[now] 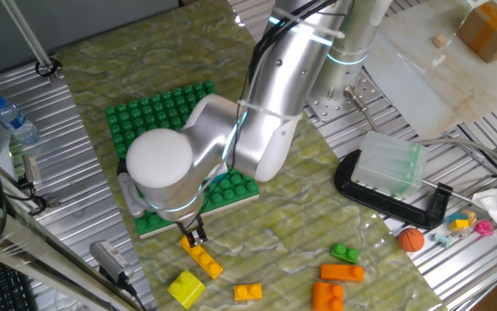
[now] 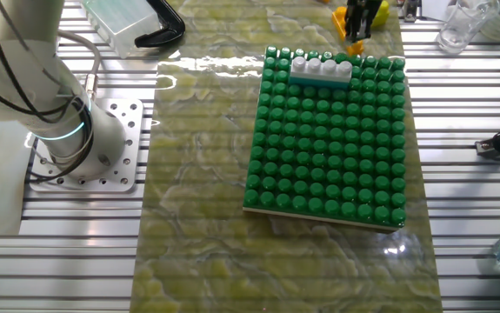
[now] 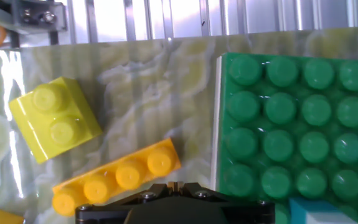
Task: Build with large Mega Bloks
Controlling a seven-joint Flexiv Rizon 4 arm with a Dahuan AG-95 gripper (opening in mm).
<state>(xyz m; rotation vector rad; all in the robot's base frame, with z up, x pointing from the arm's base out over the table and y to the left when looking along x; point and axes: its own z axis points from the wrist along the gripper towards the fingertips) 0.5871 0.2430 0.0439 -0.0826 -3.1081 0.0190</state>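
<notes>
A green studded baseplate [image 2: 323,156] lies on the mat. A white four-stud brick [image 2: 322,68] is on it at the edge nearest my gripper, and a teal brick [image 3: 315,211] shows there too. My gripper [image 1: 196,235] hangs just off that edge, over the mat. Its fingers are shut together with nothing between them. A long yellow-orange four-stud brick [image 3: 116,177] lies flat just past the fingertips [image 3: 160,188]. A yellow two-stud brick [image 3: 54,118] lies beyond it.
More loose bricks lie on the mat: a small orange one [image 1: 248,292], two orange ones [image 1: 341,272], a green one [image 1: 345,253]. An orange ball [image 1: 411,239], a black clamp with a clear box [image 1: 391,168] and a water bottle [image 1: 13,121] stand off the mat.
</notes>
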